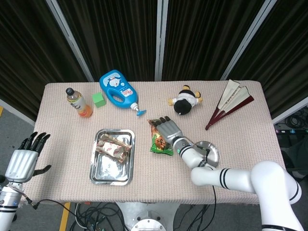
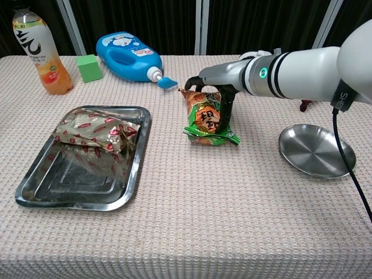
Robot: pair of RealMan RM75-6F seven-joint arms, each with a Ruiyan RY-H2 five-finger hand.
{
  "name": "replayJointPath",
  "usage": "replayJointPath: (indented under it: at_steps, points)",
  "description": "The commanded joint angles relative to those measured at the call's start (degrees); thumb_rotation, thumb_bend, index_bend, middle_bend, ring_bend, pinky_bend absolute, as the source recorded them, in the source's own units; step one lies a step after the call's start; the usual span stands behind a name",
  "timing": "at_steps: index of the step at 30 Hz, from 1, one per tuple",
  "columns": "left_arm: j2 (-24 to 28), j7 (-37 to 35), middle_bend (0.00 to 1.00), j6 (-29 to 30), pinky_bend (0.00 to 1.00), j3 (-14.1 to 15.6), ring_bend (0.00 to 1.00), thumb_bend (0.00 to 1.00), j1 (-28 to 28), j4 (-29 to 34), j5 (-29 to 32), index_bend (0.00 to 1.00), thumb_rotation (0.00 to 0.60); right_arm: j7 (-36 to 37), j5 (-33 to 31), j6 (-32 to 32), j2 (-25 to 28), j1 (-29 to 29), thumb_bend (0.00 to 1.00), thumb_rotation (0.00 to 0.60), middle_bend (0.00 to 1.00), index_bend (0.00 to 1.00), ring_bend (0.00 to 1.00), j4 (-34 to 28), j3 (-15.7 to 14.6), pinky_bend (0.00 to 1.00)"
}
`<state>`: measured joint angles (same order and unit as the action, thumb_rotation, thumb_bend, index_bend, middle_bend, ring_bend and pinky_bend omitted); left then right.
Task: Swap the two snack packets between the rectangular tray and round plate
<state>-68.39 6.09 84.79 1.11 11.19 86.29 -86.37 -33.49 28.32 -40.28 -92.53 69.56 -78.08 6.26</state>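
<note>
A green and orange snack packet (image 1: pixel 160 142) (image 2: pixel 208 119) stands tilted on the tablecloth between the tray and the plate. My right hand (image 1: pixel 169 129) (image 2: pixel 220 88) grips its upper part from behind. The round metal plate (image 1: pixel 212 153) (image 2: pixel 317 151) to its right holds nothing, and in the head view my forearm covers part of it. A silver and red snack packet (image 1: pixel 114 147) (image 2: pixel 99 132) lies in the far half of the rectangular metal tray (image 1: pixel 108 169) (image 2: pixel 75 174). My left hand (image 1: pixel 24 156) hangs off the table's left side, fingers spread and holding nothing.
Along the back stand an orange drink bottle (image 1: pixel 79 102) (image 2: pixel 40 49), a green cube (image 1: pixel 98 99) (image 2: pixel 88 67) and a blue detergent bottle (image 1: pixel 118 90) (image 2: pixel 131 58) lying on its side. A plush toy (image 1: pixel 185 102) and a folding fan (image 1: pixel 231 101) lie at the back right.
</note>
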Motion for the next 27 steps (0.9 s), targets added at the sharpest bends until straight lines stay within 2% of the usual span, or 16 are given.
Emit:
replayJointPath:
  at_steps: [1,8,11,16,20,27]
  points:
    - [-0.1,0.0,0.08,-0.2,0.19,-0.2,0.04,0.01,-0.1,-0.1,0.0,0.10,0.600,0.4,0.2,-0.4,-0.6,-0.1,0.00,0.600,0.29,0.08,0.19,0.7,-0.3,0.20]
    - [-0.1,-0.4,0.08,-0.6,0.19,-0.6,0.04,0.01,-0.4,-0.3,-0.1,0.10,0.600,2.6,3.6,-3.1,-1.0,-1.6,0.08,0.600,0.48,0.28,0.39,0.9,0.3,0.44]
    - [-0.2,-0.4,0.08,-0.6,0.19,-0.9,0.04,0.01,-0.5,-0.3,-0.2,0.10,0.600,4.1,6.4,-5.0,-0.7,-3.0,0.11,0.600,0.53,0.33,0.45,0.1,0.7,0.50]
    - [0.0,-0.2,0.08,-0.5,0.19,-1.2,0.04,0.01,-0.7,-0.1,-0.3,0.10,0.600,6.4,10.5,-7.2,2.0,-5.2,0.12,0.600,0.56,0.35,0.47,-3.4,1.4,0.53]
    - [0.3,-0.3,0.08,-0.4,0.19,-1.4,0.04,0.01,-1.0,-0.1,-0.3,0.10,0.600,8.7,15.2,-10.7,7.6,-8.4,0.12,0.600,0.56,0.35,0.47,-10.2,1.5,0.53]
    - [-0.1,-0.1,0.08,-0.7,0.19,-1.5,0.04,0.01,-1.1,-0.2,-0.7,0.10,0.600,12.7,23.2,-16.0,17.1,-16.2,0.12,0.600,0.56,0.35,0.47,-18.7,-1.9,0.53]
